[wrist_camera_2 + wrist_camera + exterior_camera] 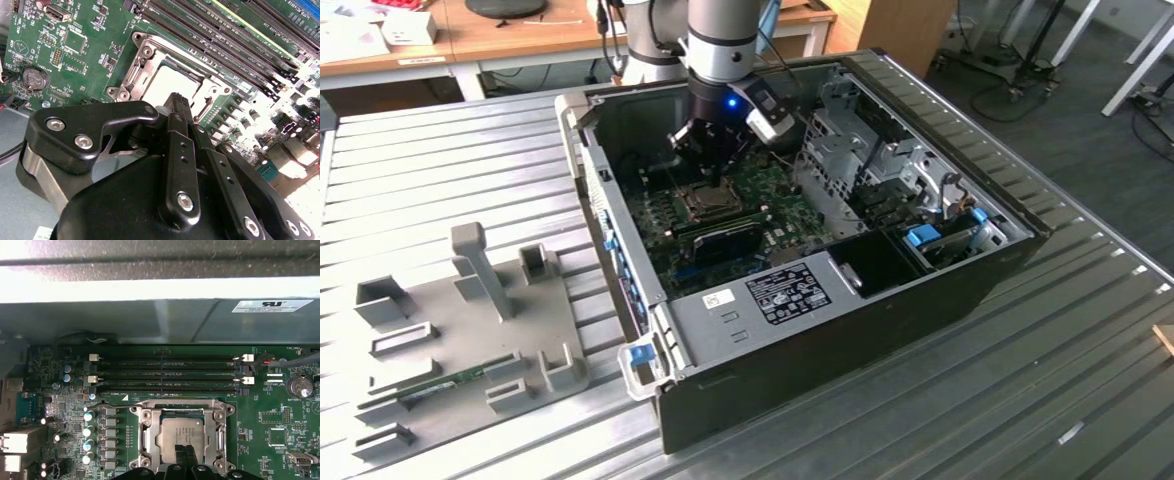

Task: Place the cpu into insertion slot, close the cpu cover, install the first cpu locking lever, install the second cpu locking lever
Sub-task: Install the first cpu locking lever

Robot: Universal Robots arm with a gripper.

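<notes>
Two fingers [176, 112] of my gripper [185, 450] are pressed together and hold nothing. Their tips are poised over one edge of the cpu [182, 432]; I cannot tell whether they touch it. The cpu lies flat in the insertion slot [223, 413]. The cpu cover [150, 440] appears to lie down around the cpu, which shows through the cover's window. Long black memory slots [165, 374] run just beside the slot on the green motherboard [272, 440]. In the exterior view my gripper [711, 150] reaches down into the open computer case [854, 340], toward the exterior view's left side of its interior. The case stands on a ribbed metal table [1067, 380]. A grey fixture plate [454, 340] lies on the table, close beside the case at the exterior view's left.
</notes>
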